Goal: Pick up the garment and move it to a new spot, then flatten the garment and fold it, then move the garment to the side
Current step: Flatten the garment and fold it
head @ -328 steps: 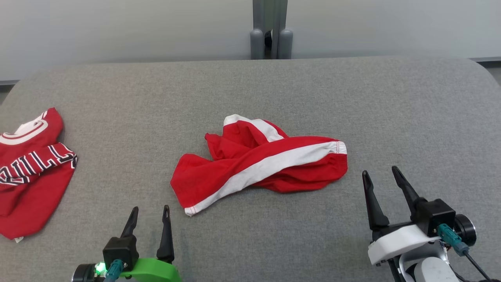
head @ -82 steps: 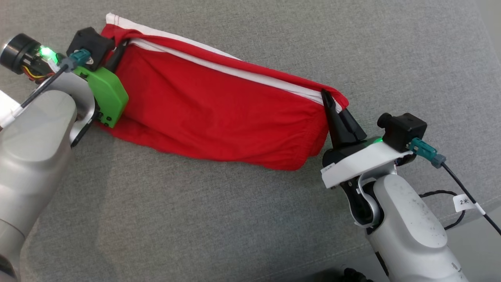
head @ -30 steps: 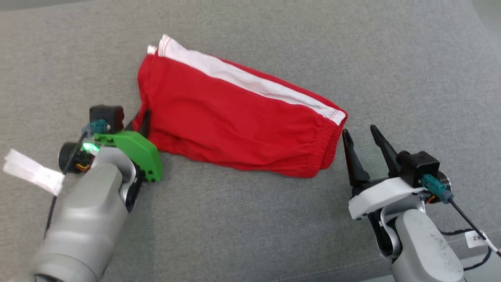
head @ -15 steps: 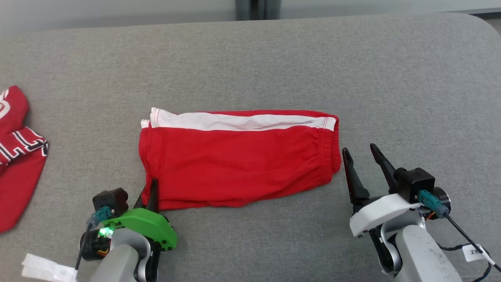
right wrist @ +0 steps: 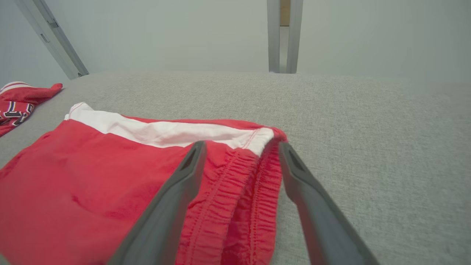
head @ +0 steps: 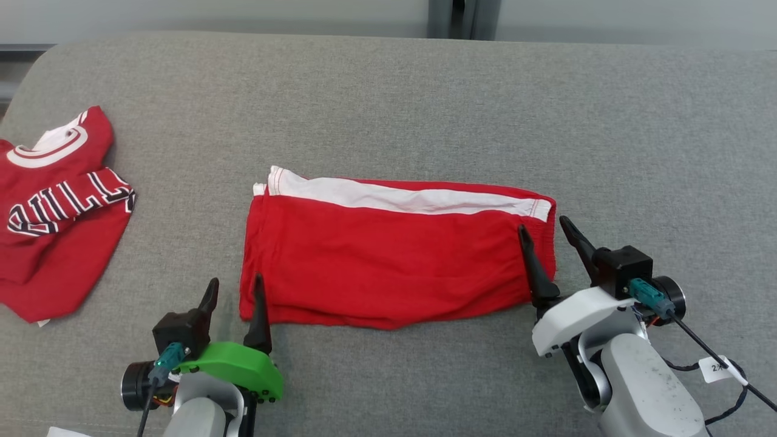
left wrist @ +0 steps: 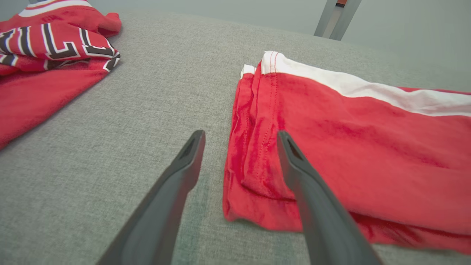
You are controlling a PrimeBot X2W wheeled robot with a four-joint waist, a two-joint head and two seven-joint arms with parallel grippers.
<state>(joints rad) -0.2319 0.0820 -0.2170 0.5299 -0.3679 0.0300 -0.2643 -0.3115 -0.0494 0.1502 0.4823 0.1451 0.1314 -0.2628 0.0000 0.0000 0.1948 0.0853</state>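
The red shorts (head: 394, 267) lie flat in the middle of the grey bench (head: 388, 109), white stripe along the far edge. The left hand (head: 235, 285) is wide open and empty at their near left corner. The right hand (head: 542, 226), also spread and empty, has a finger either side of the waistband at the right end.

The red jersey (head: 54, 206) shows black letters, seemingly "BULL"; the cable tag (head: 718, 368) starts "2"
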